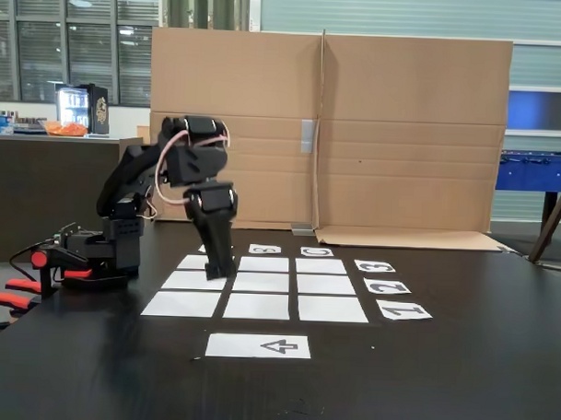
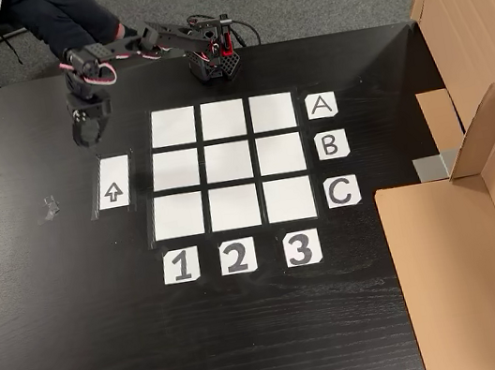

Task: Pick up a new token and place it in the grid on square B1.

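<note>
Black tabletop (image 2: 254, 336) fills the other view, with brown cardboard sheets (image 2: 483, 231) along its 3 o'clock edge and grey carpet beyond the 12 o'clock edge. In the fixed view the same cardboard (image 1: 357, 130) stands upright behind the table (image 1: 440, 381), against an office with windows.

On the table lies the grid (image 2: 230, 164), three by three white paper squares, with labels A (image 2: 320, 106), B (image 2: 330, 144) and C (image 2: 342, 191) at its 3 o'clock side and 1 (image 2: 180, 265), 2 (image 2: 235, 256) and 3 (image 2: 300, 247) at its 6 o'clock side. Square B1 (image 2: 175, 170) sits in the column above label 1, in line with B; it is bare white paper. Just beyond the grid at 9 o'clock lies a white sheet printed with an arrow (image 2: 112, 182).

The arm's base (image 2: 211, 61) stands at 12 o'clock of the grid. The arm reaches across toward 9 o'clock, and the gripper (image 2: 87, 136) points down over the black surface at about 12 o'clock of the arrow sheet, off the grid. In the fixed view the gripper (image 1: 219, 268) hangs low in front of the grid's left side. Whether its jaws are open or closed cannot be told. I cannot make out the token against the black table or gripper.
</note>
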### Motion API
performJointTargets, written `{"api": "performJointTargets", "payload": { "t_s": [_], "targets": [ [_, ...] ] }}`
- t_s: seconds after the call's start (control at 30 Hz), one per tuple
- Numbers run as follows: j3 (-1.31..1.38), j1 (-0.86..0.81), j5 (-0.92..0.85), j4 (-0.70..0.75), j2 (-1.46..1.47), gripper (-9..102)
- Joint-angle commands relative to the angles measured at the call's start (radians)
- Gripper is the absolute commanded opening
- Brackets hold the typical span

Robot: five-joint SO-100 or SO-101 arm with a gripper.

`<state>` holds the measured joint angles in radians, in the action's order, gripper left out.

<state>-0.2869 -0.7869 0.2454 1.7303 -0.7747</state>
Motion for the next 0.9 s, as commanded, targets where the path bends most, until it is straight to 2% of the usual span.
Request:
{"api": "performJointTargets", "payload": {
  "t_s": [0.0,0.63,0.87],
  "targets": [
    [0.029,-0.009,0.014,0.006,-0.107,11],
    [0.02,0.058,0.071,0.008,-0.396,10],
    [-0.158,0.092,0.064,0.008,-0.529,10]
  ]
}}
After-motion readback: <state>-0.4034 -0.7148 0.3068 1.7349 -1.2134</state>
